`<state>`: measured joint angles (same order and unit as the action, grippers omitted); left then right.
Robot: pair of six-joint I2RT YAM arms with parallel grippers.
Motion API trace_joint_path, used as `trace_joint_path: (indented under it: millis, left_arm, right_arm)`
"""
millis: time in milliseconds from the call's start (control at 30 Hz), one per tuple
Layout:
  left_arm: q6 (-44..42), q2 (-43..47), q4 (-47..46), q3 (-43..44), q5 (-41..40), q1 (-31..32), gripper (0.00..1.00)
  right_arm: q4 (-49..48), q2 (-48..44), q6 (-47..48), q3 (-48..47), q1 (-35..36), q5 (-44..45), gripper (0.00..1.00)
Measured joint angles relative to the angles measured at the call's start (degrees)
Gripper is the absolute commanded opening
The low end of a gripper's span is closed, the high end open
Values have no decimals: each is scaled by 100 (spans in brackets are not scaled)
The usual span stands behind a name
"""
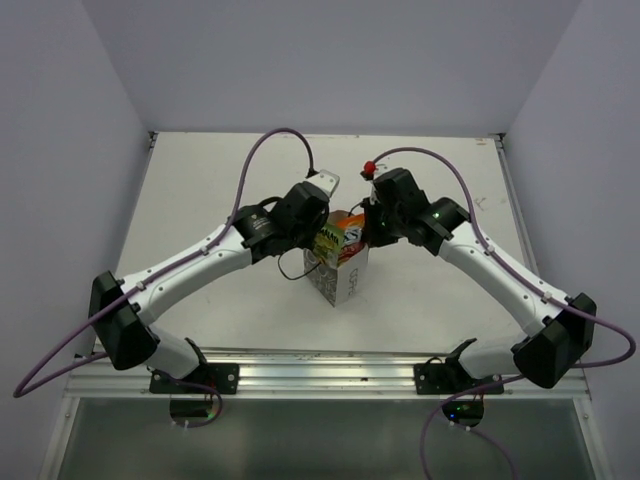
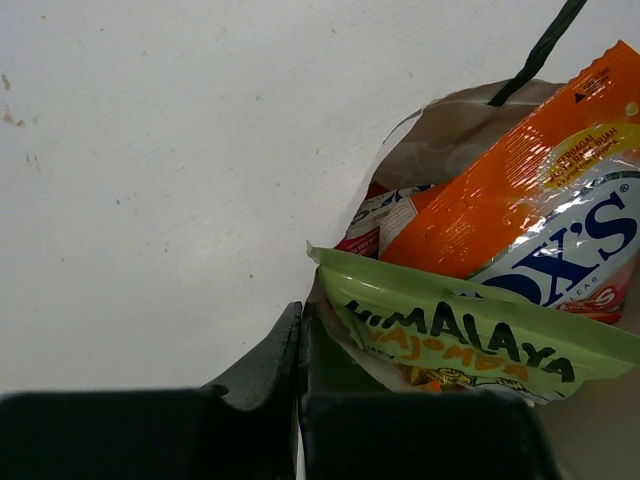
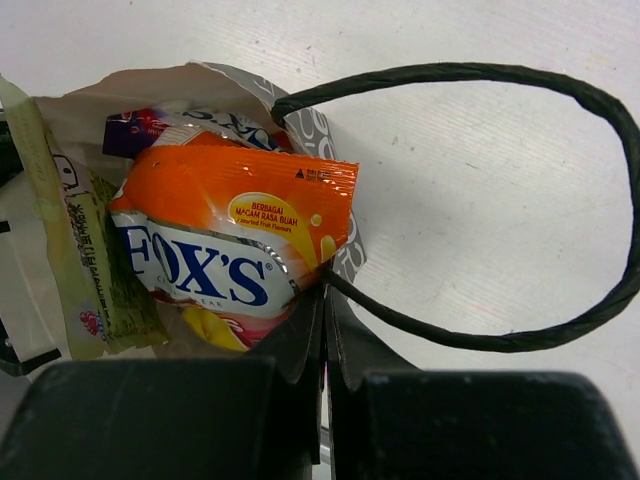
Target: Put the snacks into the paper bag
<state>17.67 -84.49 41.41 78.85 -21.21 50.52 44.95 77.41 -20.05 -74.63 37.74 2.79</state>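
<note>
Right gripper [image 3: 325,310], lower centre of its view: jaws closed on the paper bag [image 1: 345,285] rim. Left gripper [image 2: 300,340]: jaws closed at the opposite rim, hold unclear. Snacks [image 3: 240,230] fill the bag's mouth and are likely light, slick and crinkly, so pinch a sealed edge. Only the right wrist view shows the purple packet [image 3: 135,130], upper left.

White bench [image 1: 200,180], matt surface, with a few small brownish specks [image 2: 10,115] visible in the left wrist view. One item stands directly on it: a white paper bag [image 1: 340,278] with grey lettering, upright, near the middle. A metal rail [image 1: 320,372] runs along the near edge.
</note>
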Motion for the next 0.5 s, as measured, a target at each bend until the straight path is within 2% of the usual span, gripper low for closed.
trace_joint_path:
  millis: [67,100,133,167,233,267,300,333,367,500]
  left_arm:
    - [39,13,28,0,-31,0,0]
    - [57,20,31,0,-44,0,4]
    - [66,28,24,0,-48,0,34]
    - [42,39,15,0,-55,0,49]
    - [52,85,-48,2,-85,0,72]
    - [20,140,-85,7,-118,0,75]
    - [31,210,-136,31,-146,0,78]
    - [26,273,-164,101,-166,4,90]
    - [-11,345,-212,203,-199,13,96]
    - [-50,638,-503,767,-402,31,99]
  right_arm:
    - [-15,35,11,-22,15,-11,18]
    - [-13,55,22,-33,15,-42,25]
    - [-4,72,26,-37,20,-59,38]
    - [15,98,33,-52,20,-76,55]
    - [103,151,98,-155,22,-83,89]
    - [149,162,111,-229,22,-85,99]
    - [186,170,146,-356,26,-87,99]
    - [195,166,177,-492,37,-87,99]
    - [195,144,192,-632,48,-85,99]
    - [195,-184,188,-1025,57,-35,99]
